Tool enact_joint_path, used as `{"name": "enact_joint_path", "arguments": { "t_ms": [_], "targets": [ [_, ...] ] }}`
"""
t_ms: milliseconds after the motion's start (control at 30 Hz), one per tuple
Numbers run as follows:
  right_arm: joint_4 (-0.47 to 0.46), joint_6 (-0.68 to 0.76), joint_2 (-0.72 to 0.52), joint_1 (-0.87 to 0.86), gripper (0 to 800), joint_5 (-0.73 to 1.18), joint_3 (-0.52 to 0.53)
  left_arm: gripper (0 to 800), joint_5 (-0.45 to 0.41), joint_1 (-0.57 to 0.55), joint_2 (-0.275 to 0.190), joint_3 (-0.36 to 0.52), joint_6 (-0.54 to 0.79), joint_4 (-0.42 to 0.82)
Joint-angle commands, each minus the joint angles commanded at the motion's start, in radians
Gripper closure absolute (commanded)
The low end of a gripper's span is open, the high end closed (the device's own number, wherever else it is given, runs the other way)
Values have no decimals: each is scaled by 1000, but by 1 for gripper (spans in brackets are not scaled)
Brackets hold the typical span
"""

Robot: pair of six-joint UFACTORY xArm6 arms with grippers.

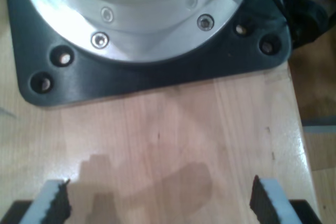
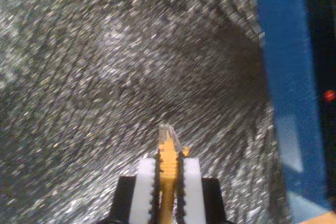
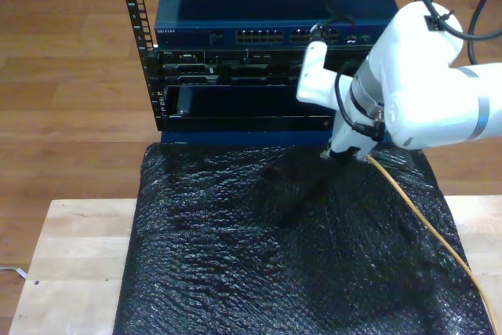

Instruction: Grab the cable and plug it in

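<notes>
My second gripper (image 2: 168, 167) is shut on the yellow-orange cable (image 2: 168, 153), whose small clear plug (image 2: 167, 131) sticks out past the fingertips. It hangs well above a black crinkled sheet (image 2: 105, 87). In the exterior view this gripper (image 3: 339, 151) is low in front of the rack (image 3: 235, 92), toward the exterior view's right. From it the cable (image 3: 416, 209) trails across the sheet to the lower right. My first gripper (image 1: 160, 200) is open, and between its fingers (image 1: 55, 201) there is only bare wooden table (image 1: 173, 129).
A blue network switch (image 3: 267, 5) with rows of ports (image 3: 259, 36) tops the rack. A blue panel (image 2: 286, 93) stands close beside the plug. A black base plate (image 1: 157, 80) with a metal flange (image 1: 142, 30) lies ahead of my first gripper. Bare wood (image 3: 70, 256) flanks the sheet (image 3: 259, 249).
</notes>
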Motion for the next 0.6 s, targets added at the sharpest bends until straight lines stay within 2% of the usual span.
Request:
{"name": "enact_joint_path", "arguments": {
  "t_ms": [100, 267, 600],
  "targets": [
    [-78, 0, 0, 21, 800, -78, 5, 0, 2, 0, 0, 0, 0, 0],
    [-112, 0, 3, 28, 800, -147, 5, 0, 2, 0, 0, 0, 0, 0],
    [-242, -2, 104, 26, 800, -350, -48, 0, 0, 0, 0, 0, 0, 0]
  ]
}}
